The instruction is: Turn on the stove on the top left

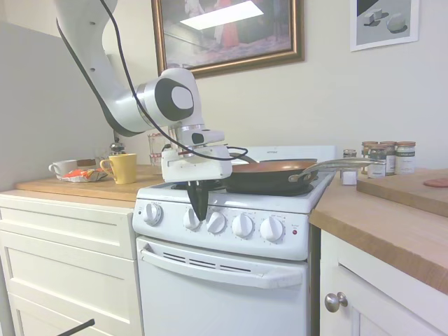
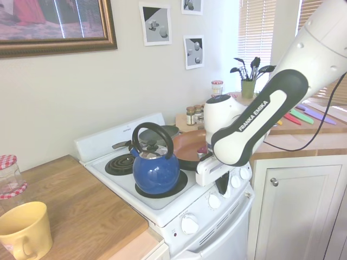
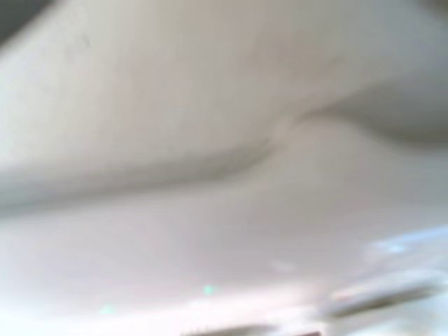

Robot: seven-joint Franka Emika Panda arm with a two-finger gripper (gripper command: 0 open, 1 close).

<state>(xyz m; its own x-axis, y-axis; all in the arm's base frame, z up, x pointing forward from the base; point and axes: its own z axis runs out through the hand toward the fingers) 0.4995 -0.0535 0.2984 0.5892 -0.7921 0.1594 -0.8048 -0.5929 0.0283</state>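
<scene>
Five white knobs run along the front panel of the stove (image 1: 224, 231), which fills the lower centre of the first exterior view, its oven-door handle (image 1: 220, 269) below them. My gripper (image 1: 201, 208) points down at the centre-left of that frame, dark fingers drawn together to a narrow tip right in front of the second knob (image 1: 192, 219) from the left; cannot tell whether they touch or pinch it. Third knob (image 1: 216, 222) sits just right of the tip. Small red light (image 1: 295, 232) at the panel's right end.

Second exterior view: gripper (image 2: 223, 188) is at centre-right, over the panel edge, partly hidden behind my arm. Blue kettle (image 2: 155, 168) stands on a front burner at frame centre, copper frying pan (image 2: 190, 146) behind it to the right. Yellow mug (image 2: 24, 230) on the wooden counter (image 2: 81, 216), lower left.

Wrist view: only a blurred white surface, nothing readable
</scene>
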